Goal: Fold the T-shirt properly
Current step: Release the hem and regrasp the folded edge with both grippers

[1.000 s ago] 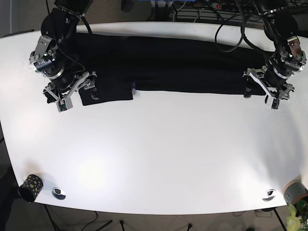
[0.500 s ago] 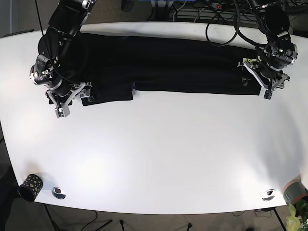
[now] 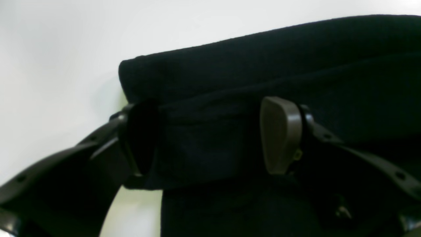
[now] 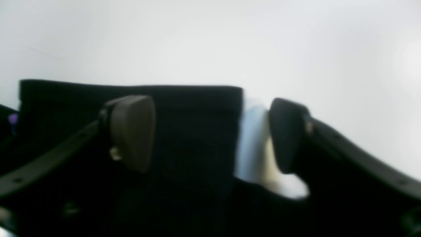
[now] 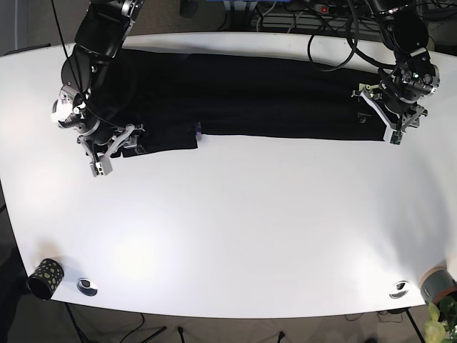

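The black T-shirt [image 5: 250, 96] lies as a long folded band across the far side of the white table [image 5: 235, 221]. My right gripper [image 5: 123, 143] is at the shirt's left end in the base view. In the right wrist view it [image 4: 209, 133] is open, with the cloth's edge [image 4: 197, 108] between its pads. My left gripper [image 5: 373, 113] is at the shirt's right end. In the left wrist view it [image 3: 210, 138] is open and astride the shirt's folded corner [image 3: 197, 75]. I cannot tell whether the pads touch the cloth.
A patterned cup [image 5: 44, 277] and a small silver disc [image 5: 87, 286] sit at the front left corner. Another disc [image 5: 399, 289] and a grey pot [image 5: 437, 284] sit at the front right. Cables [image 5: 335, 43] hang over the back edge.
Both grippers have moved in onto the shirt's two ends. The one on the base view's right came down and moved toward the far side; the other shifted slightly toward the front.
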